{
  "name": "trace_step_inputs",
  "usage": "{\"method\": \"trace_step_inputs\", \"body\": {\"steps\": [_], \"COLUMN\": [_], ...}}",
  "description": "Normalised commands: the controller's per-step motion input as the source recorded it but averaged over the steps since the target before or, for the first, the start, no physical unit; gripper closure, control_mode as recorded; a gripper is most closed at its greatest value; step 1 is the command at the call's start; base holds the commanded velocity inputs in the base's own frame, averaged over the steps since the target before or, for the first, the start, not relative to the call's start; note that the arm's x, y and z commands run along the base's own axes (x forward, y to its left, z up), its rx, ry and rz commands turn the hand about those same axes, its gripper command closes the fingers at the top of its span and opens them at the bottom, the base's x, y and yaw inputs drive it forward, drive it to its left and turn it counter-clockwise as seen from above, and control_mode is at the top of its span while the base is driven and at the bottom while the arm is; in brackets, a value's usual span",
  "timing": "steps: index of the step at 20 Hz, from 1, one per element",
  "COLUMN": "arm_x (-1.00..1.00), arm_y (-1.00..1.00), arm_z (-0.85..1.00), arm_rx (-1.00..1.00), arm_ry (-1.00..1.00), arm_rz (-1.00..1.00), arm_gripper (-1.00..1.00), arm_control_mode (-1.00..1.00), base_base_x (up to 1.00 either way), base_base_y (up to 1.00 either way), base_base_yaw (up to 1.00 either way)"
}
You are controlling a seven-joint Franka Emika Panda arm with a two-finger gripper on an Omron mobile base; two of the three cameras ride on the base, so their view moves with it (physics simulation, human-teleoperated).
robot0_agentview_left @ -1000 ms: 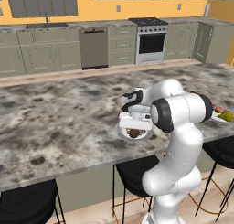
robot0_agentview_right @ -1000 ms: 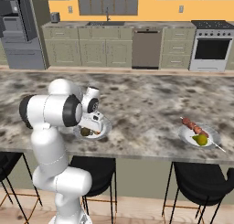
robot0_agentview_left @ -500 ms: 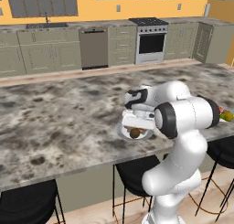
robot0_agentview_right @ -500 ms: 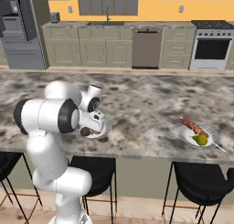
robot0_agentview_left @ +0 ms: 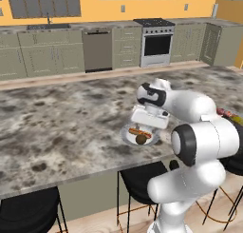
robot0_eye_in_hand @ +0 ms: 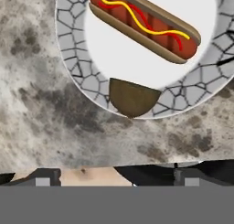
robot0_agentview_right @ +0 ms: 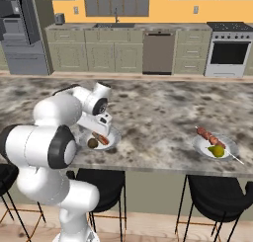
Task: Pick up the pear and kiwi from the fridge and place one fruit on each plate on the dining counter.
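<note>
Two plates sit on the marble dining counter (robot0_agentview_left: 57,127), well apart from each other. The near plate (robot0_agentview_left: 127,134) is pale grey with a cracked-tile pattern around its rim, and it carries a hot dog (robot0_eye_in_hand: 144,24) in a brown bun, striped with wavy lines of yellow and red sauce. The kiwi (robot0_eye_in_hand: 133,98) is a small, dull-brown, smooth half-round piece lying on the rim of that same plate, just beside the hot dog but not touching it; in the right base view it shows as a dark roundish lump (robot0_agentview_right: 92,143) at the plate's left side. The gripper (robot0_agentview_left: 144,128) hangs just above this plate with its jaws spread wide and nothing between them; the hand view looks down on the kiwi and hot dog from close above, with the two dark fingertips (robot0_eye_in_hand: 43,176) far apart at the bottom of the view. The other plate (robot0_agentview_right: 230,148) lies farther along the counter toward the robot's right and bears a skewer of reddish food pieces (robot0_agentview_right: 209,136). The pear (robot0_agentview_right: 217,150), a small roundish yellow-green fruit, rests on that plate right beside the skewer. Black stools (robot0_agentview_right: 220,199) stand under the counter's near edge.
</note>
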Motion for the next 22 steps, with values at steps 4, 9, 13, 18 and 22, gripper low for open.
{"method": "trace_step_inputs", "body": {"steps": [4,9,13,18,22], "arm_x": [-0.58,-0.74,-0.91,-0.68,-0.56], "arm_y": [0.0,0.02,0.01,0.0,0.0], "arm_z": [0.63,0.17,0.06,0.67,0.79], "arm_rx": [0.01,0.0,0.0,0.0,0.0], "arm_ry": [-0.18,-0.24,-0.33,-0.38,-0.38], "arm_rz": [0.0,0.0,0.0,0.0,0.0], "arm_gripper": [-1.0,-1.0,-1.0,-1.0,-1.0], "arm_control_mode": [-1.0,-1.0,-1.0,-1.0,-1.0], "base_base_x": [0.0,0.0,0.0,0.0,0.0], "base_base_y": [0.0,0.0,0.0,0.0,0.0], "base_base_yaw": [0.0,0.0,0.0,0.0,0.0]}}
